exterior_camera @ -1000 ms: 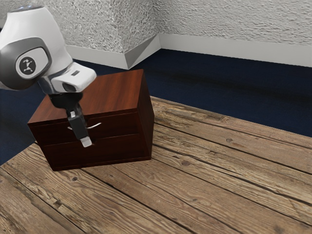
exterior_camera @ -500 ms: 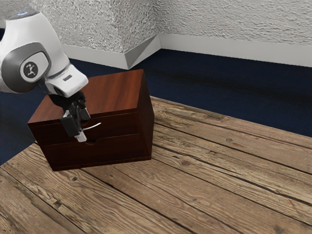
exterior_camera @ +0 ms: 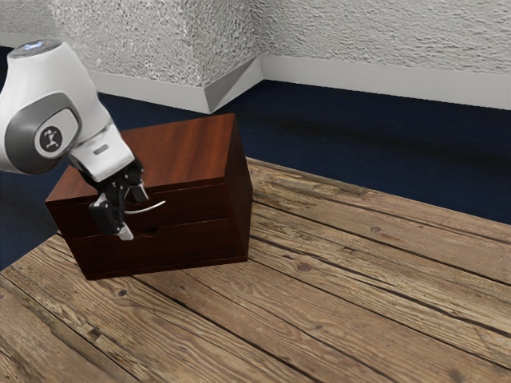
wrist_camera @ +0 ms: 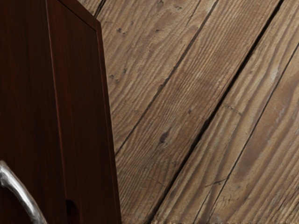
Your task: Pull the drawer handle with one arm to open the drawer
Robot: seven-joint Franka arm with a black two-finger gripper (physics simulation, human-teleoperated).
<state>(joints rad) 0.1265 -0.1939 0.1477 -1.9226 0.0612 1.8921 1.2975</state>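
Exterior view: on the plank counter, toward 9 o'clock of the scene, a dark red-brown wooden chest with two drawers stacked one above the other. Upper drawer with its front flush against the chest's face. Across that front, a slim curved silver handle, bowed outward. White and grey arm entering from 10 o'clock, bent down over the chest's front. Black hand right at the handle's 8 o'clock end, tilted, pointing toward 5 o'clock; cannot tell whether open or clamped on the bar. Beneath, the lower drawer, with a small half-round notch cut in its top edge, at 5 o'clock of the hand. Beyond the counter, dark blue carpet and a rough white wall at 12 o'clock.

Wrist view: chest face close up, dark and glossy, beside bare weathered counter planks. Handle seen as a bright curved bar, near the notch.
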